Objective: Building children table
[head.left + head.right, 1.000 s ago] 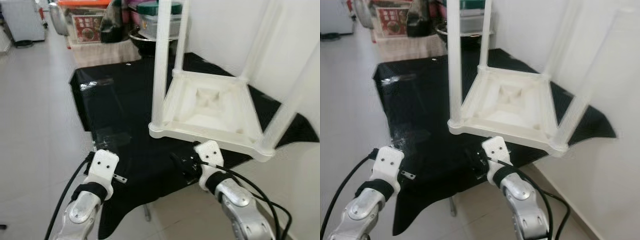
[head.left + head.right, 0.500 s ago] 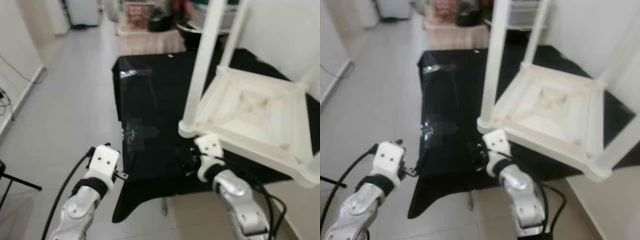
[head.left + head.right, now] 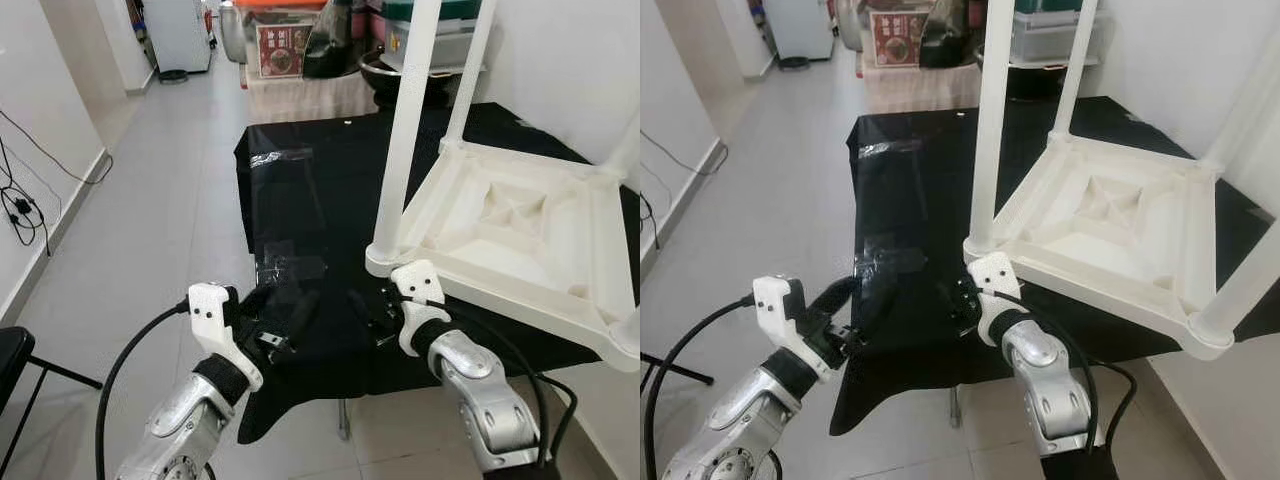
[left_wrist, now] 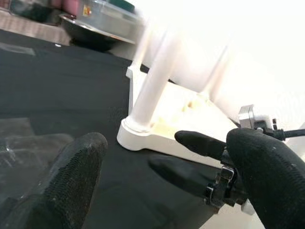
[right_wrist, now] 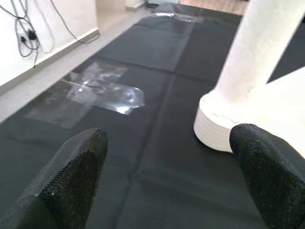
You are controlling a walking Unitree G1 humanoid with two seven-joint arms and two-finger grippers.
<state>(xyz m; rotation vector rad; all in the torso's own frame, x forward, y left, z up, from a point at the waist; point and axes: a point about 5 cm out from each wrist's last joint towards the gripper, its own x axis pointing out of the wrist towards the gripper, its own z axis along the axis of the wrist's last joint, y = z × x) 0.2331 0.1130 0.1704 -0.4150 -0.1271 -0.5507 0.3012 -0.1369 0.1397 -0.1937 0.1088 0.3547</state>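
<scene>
Change since a second ago: both arms are now reaching further in over the near edge of the black cloth, and the head camera is swinging left, bringing more of the grey floor into sight.
Left gripper [image 3: 290, 315]: hovering well above the cloth's near edge, its two black fingers standing apart with nothing between them.
Right gripper [image 3: 962, 297]: sitting just beside the table's nearest corner, fingers spread wide and holding nothing; the foot of the nearest leg is lying ahead between them in its wrist view.
Clear tape: lying flat on the cloth, near both grippers.
Black cloth [image 3: 330, 190]: draping over a low stand and hanging off its front.
Children's table [image 3: 1110, 225]: resting upside down on the cloth, white legs pointing up, one corner overhanging the right edge.
Nearest leg [image 3: 408, 120]: standing upright in its corner socket.
Handling: probably light, stiff, smooth plastic, so slippery and easy to tip; gripping low on a leg or on the rim looks safest.
Beyond: pots and boxes are crowding a far shelf.
</scene>
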